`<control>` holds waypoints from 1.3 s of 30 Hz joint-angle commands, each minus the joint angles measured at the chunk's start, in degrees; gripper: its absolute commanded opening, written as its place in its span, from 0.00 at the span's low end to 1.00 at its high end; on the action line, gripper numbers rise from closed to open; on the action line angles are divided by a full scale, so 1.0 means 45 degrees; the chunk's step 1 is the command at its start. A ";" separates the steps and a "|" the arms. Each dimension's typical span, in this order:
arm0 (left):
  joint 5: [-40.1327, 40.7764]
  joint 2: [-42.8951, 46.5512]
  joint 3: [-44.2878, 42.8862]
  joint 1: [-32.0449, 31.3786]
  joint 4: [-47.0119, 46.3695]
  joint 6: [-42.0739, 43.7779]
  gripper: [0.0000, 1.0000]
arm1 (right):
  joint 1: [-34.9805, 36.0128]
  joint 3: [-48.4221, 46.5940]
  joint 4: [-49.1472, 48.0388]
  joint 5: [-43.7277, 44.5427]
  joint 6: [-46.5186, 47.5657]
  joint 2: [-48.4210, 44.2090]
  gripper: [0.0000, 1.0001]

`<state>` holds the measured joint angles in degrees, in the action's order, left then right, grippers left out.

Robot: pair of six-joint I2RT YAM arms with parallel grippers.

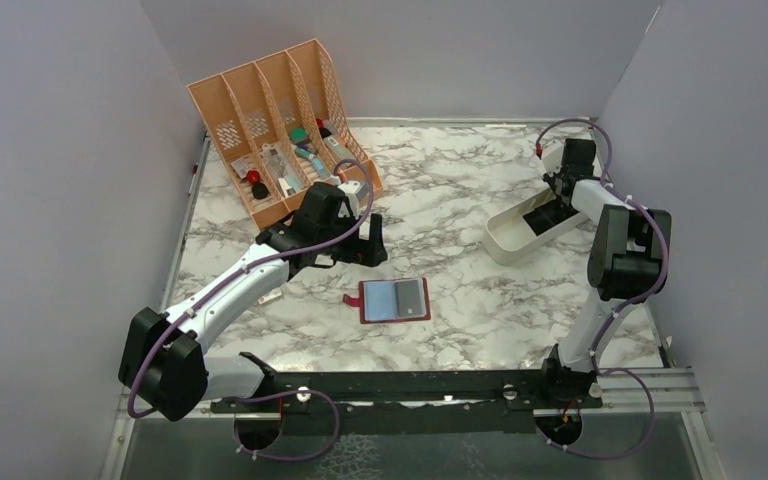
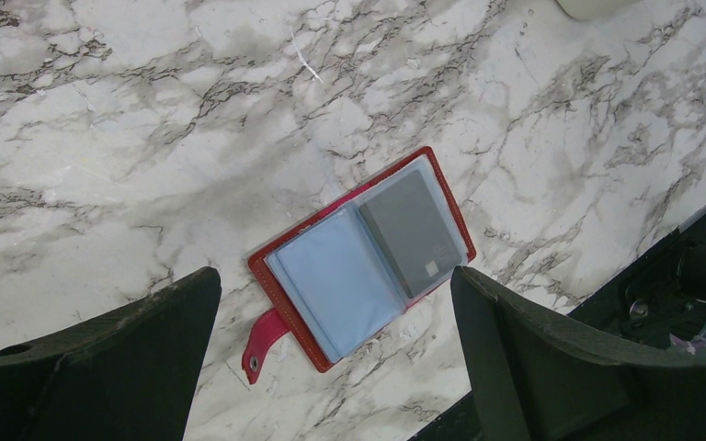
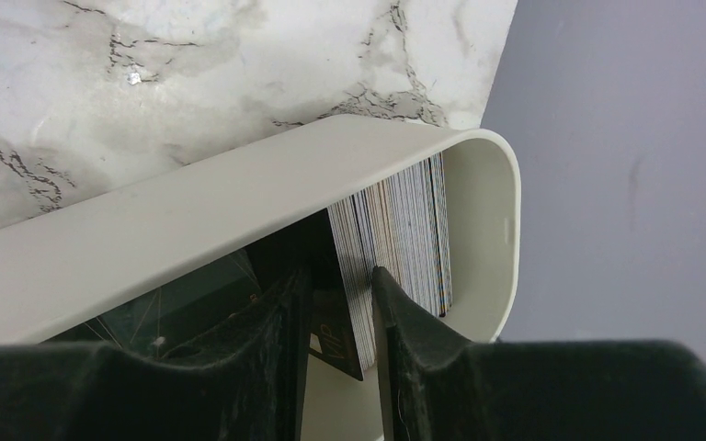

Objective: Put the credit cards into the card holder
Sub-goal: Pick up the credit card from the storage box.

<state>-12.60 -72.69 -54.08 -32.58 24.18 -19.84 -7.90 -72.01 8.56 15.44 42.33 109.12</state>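
The red card holder [image 1: 395, 299] lies open on the marble in the middle, strap to the left. Its clear pockets [image 2: 335, 276] face up, and a grey card [image 2: 409, 230] sits in the right-hand one. My left gripper [image 1: 355, 250] hovers above it, open wide, with nothing between its fingers [image 2: 138, 358]. My right gripper [image 1: 560, 195] reaches into the white tray [image 3: 239, 211], where several credit cards [image 3: 404, 230] stand on edge. Its jaws [image 3: 340, 276] are narrow and straddle the nearest few cards. A dark card [image 3: 331, 340] leans between them, with a sliver of gap on the left.
A peach slotted organizer [image 1: 270, 120] holding small items stands at the back left, just behind the left arm. The white tray [image 1: 510, 240] lies at the right, near the grey side wall. The black base rail [image 1: 410, 385] runs along the near edge.
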 commanded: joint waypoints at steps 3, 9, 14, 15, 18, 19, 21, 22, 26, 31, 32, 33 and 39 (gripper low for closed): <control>-0.0344 0.0098 -0.0068 0.0091 0.0016 0.0170 0.99 | -0.0139 -0.0075 -0.0670 0.0462 0.0023 -0.0331 0.32; -0.0383 0.0099 -0.0052 0.0102 0.0015 0.0170 0.99 | -0.0139 -0.0129 -0.0729 0.0562 -0.0019 -0.0382 0.29; -0.0417 0.0091 -0.0072 0.0111 0.0016 0.0170 0.99 | -0.0139 -0.0149 -0.0749 0.0584 -0.0072 -0.0570 0.27; -0.0437 0.0097 -0.0071 0.0111 0.0002 0.0170 0.99 | -0.0139 -0.0158 -0.0749 0.0608 -0.0097 -0.0581 0.26; -0.0441 0.0098 -0.0058 0.0111 0.0016 0.0170 0.99 | -0.0139 -0.0215 -0.0684 0.0593 -0.0150 -0.0696 0.24; -0.0457 0.0107 -0.0052 0.0111 0.0016 0.0170 0.99 | -0.0139 -0.0198 -0.0682 0.0602 -0.0148 -0.0746 0.24; -0.0461 0.0117 -0.0059 0.0111 0.0016 0.0170 0.99 | -0.0139 -0.0205 -0.0673 0.0631 -0.0163 -0.0804 0.23; -0.0449 0.0117 -0.0052 0.0111 0.0021 0.0170 0.99 | -0.0139 -0.0189 -0.0676 0.0631 -0.0167 -0.0833 0.23; -0.0442 0.0166 -0.0038 0.0111 0.0015 0.0170 0.99 | -0.0139 -0.0252 -0.0512 0.0604 -0.0266 -0.0899 0.19; -0.0460 0.0157 -0.0043 0.0111 0.0012 0.0160 0.99 | -0.0139 -0.0606 0.0784 -0.0019 -0.0918 -0.1140 0.11; -0.0466 0.0156 -0.0050 0.0111 0.0013 0.0151 0.99 | -0.0124 -0.0745 0.1330 -0.0412 -0.1069 -0.1192 0.11; -0.0474 0.0157 -0.0066 0.0111 0.0016 0.0150 0.99 | -0.0110 -0.0955 0.1976 -0.0686 -0.1276 -0.1264 0.09; -0.0470 0.0190 -0.0056 0.0130 0.0012 0.0131 0.99 | 0.0114 -0.2002 0.4531 -0.1794 -0.3710 -0.1753 0.01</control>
<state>-13.52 -72.69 -54.08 -32.32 24.18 -19.84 -7.88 -76.88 20.67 11.11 33.91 104.86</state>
